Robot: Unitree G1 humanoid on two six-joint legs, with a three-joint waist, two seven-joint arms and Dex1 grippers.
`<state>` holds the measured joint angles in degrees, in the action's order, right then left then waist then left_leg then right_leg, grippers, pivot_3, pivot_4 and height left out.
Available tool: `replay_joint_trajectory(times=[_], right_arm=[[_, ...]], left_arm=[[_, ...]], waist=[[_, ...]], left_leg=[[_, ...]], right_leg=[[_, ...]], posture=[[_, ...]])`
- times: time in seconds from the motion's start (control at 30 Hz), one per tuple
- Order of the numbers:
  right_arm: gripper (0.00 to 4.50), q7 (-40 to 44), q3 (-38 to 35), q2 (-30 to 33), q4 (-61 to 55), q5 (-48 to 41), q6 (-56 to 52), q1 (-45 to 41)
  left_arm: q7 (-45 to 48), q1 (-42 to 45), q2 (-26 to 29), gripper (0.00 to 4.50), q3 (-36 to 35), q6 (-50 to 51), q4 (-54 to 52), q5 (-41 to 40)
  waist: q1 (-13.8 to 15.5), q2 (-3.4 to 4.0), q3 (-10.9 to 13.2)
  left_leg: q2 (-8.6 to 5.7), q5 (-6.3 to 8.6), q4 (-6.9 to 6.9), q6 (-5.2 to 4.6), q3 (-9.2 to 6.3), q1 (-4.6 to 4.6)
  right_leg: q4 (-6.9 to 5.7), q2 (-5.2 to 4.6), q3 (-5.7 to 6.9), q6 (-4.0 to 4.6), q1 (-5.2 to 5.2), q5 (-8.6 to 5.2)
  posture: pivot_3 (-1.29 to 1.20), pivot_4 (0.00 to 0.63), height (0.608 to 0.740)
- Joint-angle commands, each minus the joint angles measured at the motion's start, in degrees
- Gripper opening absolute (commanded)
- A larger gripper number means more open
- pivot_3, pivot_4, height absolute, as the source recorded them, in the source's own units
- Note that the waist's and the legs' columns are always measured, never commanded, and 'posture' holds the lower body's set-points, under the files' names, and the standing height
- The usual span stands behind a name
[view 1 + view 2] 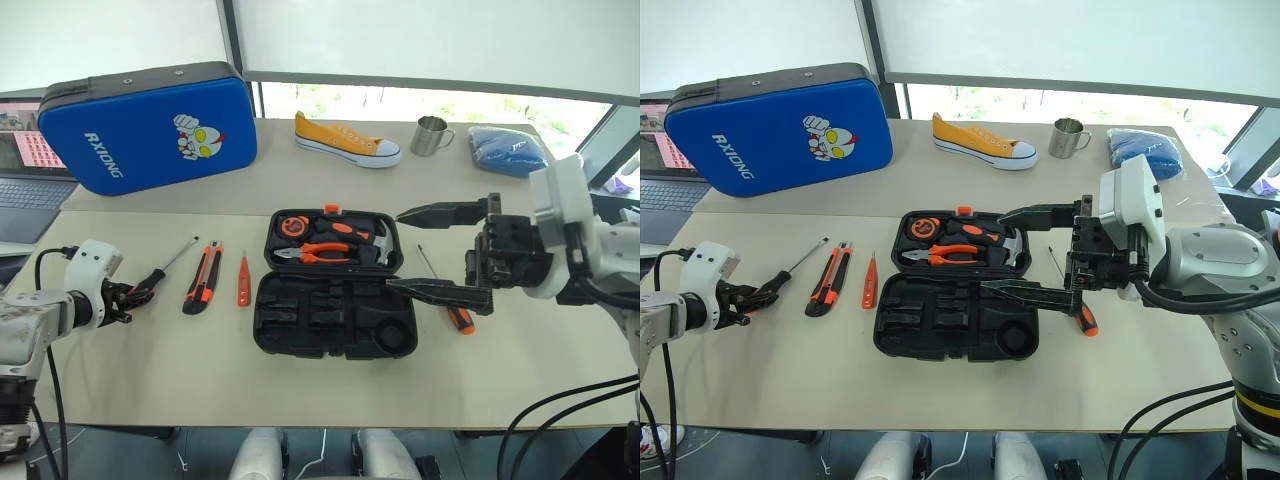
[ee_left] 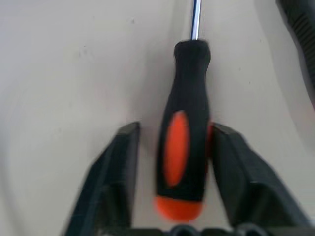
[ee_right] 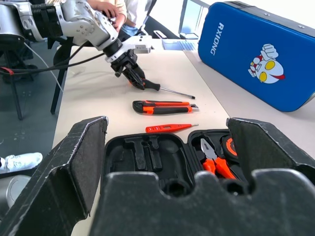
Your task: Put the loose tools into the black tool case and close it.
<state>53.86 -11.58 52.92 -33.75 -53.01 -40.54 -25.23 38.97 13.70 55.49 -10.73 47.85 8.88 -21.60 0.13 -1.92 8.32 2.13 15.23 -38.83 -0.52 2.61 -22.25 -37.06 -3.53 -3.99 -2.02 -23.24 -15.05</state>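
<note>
My left gripper (image 2: 170, 162) straddles the screwdriver (image 2: 184, 132) by its rubbery handle, one finger touching it; my right gripper (image 1: 440, 252) gapes empty over the moulded case (image 1: 330, 320).

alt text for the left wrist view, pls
The left gripper straddles the orange-and-black handle of a screwdriver lying on the beige table, one finger touching the handle, the other a gap away. The metal shaft points away from the gripper.

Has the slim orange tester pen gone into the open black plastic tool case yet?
No, the slim orange tester pen lies on the table, to the left of the open black plastic tool case, beside the orange-black utility knife.
</note>
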Motion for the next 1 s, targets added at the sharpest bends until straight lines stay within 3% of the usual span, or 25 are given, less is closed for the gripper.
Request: replay_joint_trajectory(times=[0.03,0.23,0.33,0.43,0.57,0.8,1.0], right_arm=[[4.50,1.0,-1.9,0.7,-0.7,0.6,1.5,2.2],[4.50,1.1,-5.2,1.1,-0.2,1.8,2.3,7.1],[4.50,1.5,-7.2,1.4,-0.5,2.5,2.6,11.0],[4.50,2.1,-8.8,1.4,-0.9,4.7,4.0,15.9],[4.50,1.5,-10.8,0.9,-0.9,6.3,5.2,19.7],[4.50,0.0,-15.2,0.4,-3.5,6.3,5.1,25.6],[4.50,-2.4,-19.0,-0.4,-5.8,6.2,4.6,29.5]], left_arm=[[-1.3,0.1,-0.8,0.95,0.5,2.1,2.1,1.8],[-1.5,6.6,1.5,0.95,-2.3,-4.6,4.7,3.6],[4.9,14.7,1.7,0.95,-0.1,-10.3,0.9,2.4],[14.6,22.6,0.9,0.95,7.7,-15.3,-3.7,3.5],[24.2,28.6,-2.0,0.95,18.9,-17.9,-8.5,6.0],[28.6,34.4,-10.7,0.95,33.4,-16.0,-10.1,13.0],[28.3,35.5,-15.2,0.95,37.3,-16.2,-8.1,17.0]], waist=[[0.0,0.00,0.0],[-0.2,-0.11,0.1],[0.1,-0.46,0.3],[1.1,-0.74,0.2],[1.4,-0.54,0.2],[0.0,-0.52,0.2],[0.1,-0.52,0.2]], left_leg=[[0.00,0.00,0.00,0.00,0.00,0.00],[-0.06,0.00,-0.02,0.00,-0.02,-0.03],[-0.06,-0.01,-0.09,0.01,-0.09,-0.23],[-0.13,-0.04,-0.36,0.07,-0.17,-0.83],[-0.31,-0.04,-0.57,0.05,-0.06,-1.34],[-0.19,-0.05,-0.80,0.02,0.03,-1.50],[-0.21,-0.02,-1.00,-0.03,-0.09,-1.54]], right_leg=[[0.00,0.00,0.00,0.00,0.01,0.00],[-0.02,0.05,0.01,0.00,-0.02,0.00],[-0.01,0.07,0.06,0.00,-0.13,0.00],[0.02,0.03,0.33,-0.06,-0.41,0.05],[-0.03,-0.07,0.15,-0.33,-0.75,0.21],[0.00,0.23,0.06,-0.29,-0.94,0.19],[-0.03,0.21,0.05,-0.30,-0.88,0.18]], posture=[[0.00,0.150,0.740],[0.00,0.150,0.740],[0.00,0.150,0.740],[0.00,0.150,0.740],[0.00,0.150,0.740],[0.00,0.150,0.740],[0.00,0.150,0.740]])
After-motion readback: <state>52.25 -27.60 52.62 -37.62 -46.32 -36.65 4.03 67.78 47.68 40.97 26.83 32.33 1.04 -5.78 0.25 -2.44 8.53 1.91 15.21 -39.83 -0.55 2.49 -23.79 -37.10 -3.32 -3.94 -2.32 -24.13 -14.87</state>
